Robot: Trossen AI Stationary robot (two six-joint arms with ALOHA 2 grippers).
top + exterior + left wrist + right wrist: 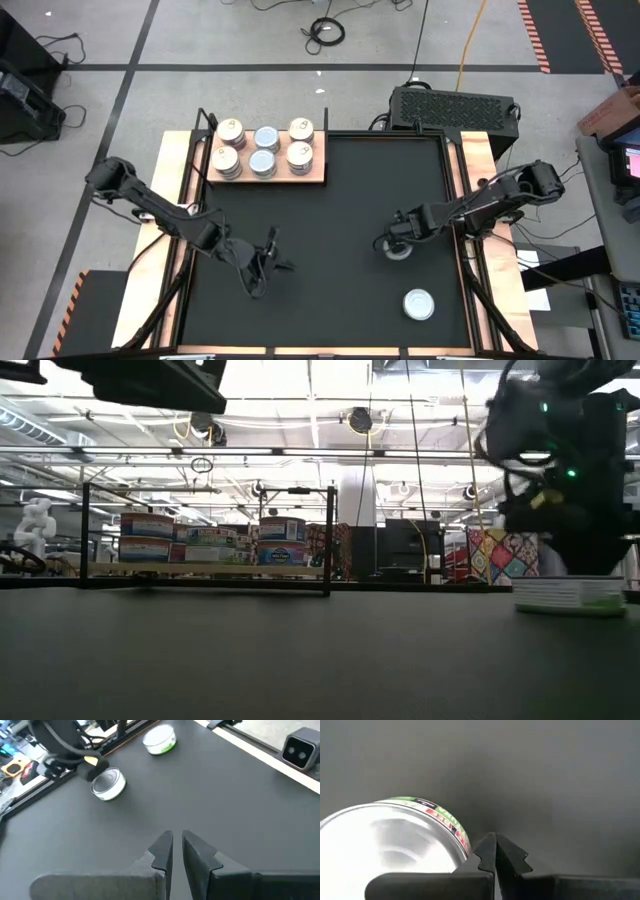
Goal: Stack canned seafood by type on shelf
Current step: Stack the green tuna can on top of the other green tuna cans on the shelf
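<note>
The right end effector (pixel 397 243), its fingers pressed together and grasping nothing, is being held just beside a silver tin (pixel 390 845), which is standing upright on the counter (pixel 330 240) at its side. The left end effector (pixel 268 262), slightly open, is waiting farther away. Six tins are being carried by the shelf (pixel 318 177).

**Overhead inventory: desk**

Shelf (pixel 268 177), far-left corner of black mat (pixel 330 220): six tins (pixel 263 160), two rows. Loose tins: one (pixel 419 304) near right; one (pixel 398 250) beneath right gripper (pixel 392 243). Left gripper (pixel 264 262): over bare mat.
</note>
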